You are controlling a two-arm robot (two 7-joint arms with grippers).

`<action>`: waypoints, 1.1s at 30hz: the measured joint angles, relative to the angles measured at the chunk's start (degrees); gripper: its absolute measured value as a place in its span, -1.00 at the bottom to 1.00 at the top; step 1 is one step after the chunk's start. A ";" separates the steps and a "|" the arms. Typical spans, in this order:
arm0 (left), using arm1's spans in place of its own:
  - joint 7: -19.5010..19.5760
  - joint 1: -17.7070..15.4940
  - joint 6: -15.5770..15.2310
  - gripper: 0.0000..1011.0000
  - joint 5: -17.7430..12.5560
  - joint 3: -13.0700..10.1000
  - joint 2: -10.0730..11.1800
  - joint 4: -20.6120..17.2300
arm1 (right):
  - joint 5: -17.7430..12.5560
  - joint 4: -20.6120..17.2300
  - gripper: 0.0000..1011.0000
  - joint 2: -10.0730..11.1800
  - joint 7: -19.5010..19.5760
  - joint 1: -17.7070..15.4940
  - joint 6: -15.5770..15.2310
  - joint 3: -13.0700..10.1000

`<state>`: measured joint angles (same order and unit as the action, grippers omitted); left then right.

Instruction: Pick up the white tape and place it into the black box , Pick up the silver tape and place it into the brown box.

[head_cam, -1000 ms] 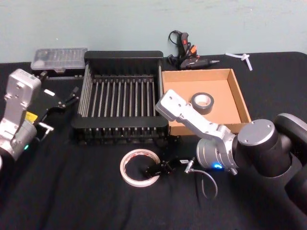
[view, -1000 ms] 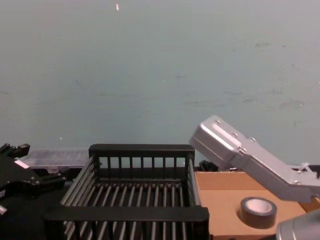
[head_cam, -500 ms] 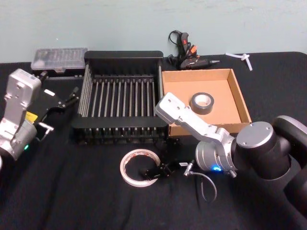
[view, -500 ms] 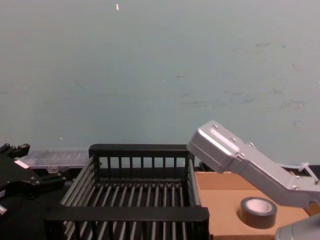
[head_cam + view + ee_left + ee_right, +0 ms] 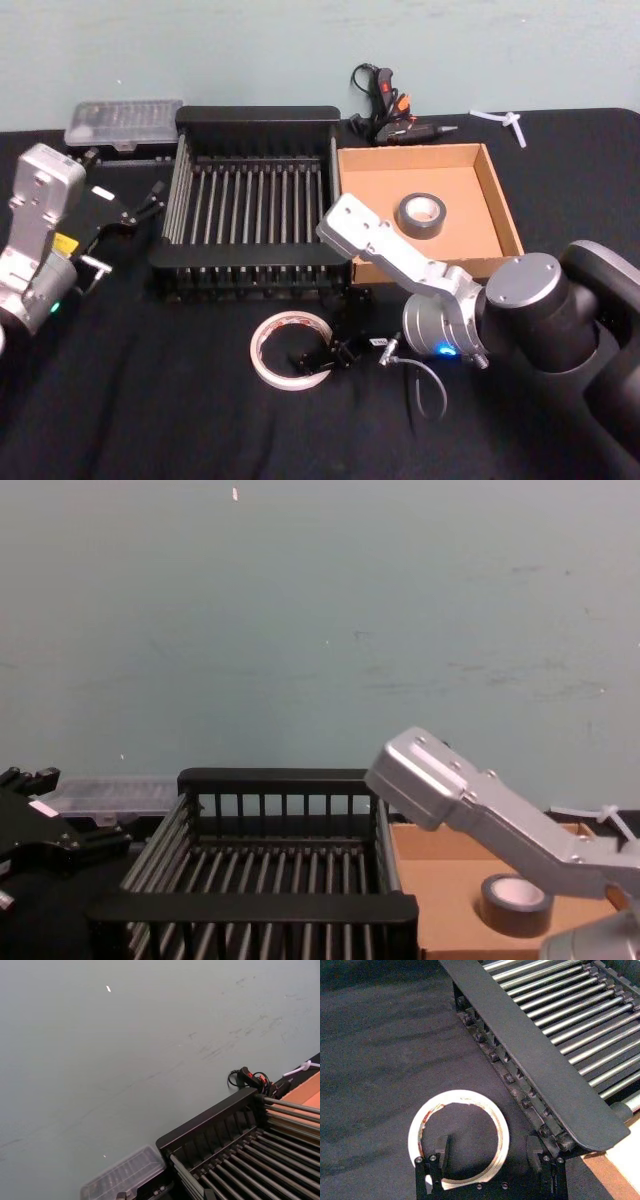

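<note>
jaws of the right gripper (image 5: 490, 1170) stand wide, one finger inside the white tape (image 5: 460, 1138) and one outside, straddling its ring to pinch the wall; it lies flat near the desk's front edge, before the black box (image 5: 255, 205). silver tape (image 5: 419, 215) sits in the brown box (image 5: 500, 215).

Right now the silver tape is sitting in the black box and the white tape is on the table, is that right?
Not quite. The silver tape sits in the brown box, as the head view shows; the black box holds no tape. The white tape is on the table.
</note>
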<state>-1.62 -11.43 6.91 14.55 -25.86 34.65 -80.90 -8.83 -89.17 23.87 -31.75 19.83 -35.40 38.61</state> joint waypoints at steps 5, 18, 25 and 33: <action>0.00 0.00 0.00 0.98 0.00 0.00 0.00 0.00 | 0.38 0.26 0.98 -0.22 -0.04 0.26 0.01 0.10; 0.00 0.00 0.00 0.98 0.00 0.00 0.00 0.00 | 1.22 0.40 0.98 -0.37 0.10 0.33 -0.04 0.16; 0.00 0.00 0.00 0.98 0.00 0.00 0.00 0.00 | 1.18 0.37 0.98 -0.34 0.09 0.32 -0.07 0.16; 0.00 0.00 0.00 0.98 0.00 0.00 0.00 0.00 | 1.06 0.35 0.65 -0.33 0.08 0.32 -0.07 0.14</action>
<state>-1.62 -11.43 6.91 14.55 -25.86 34.65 -80.90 -7.77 -88.82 23.54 -31.67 20.14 -35.46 38.74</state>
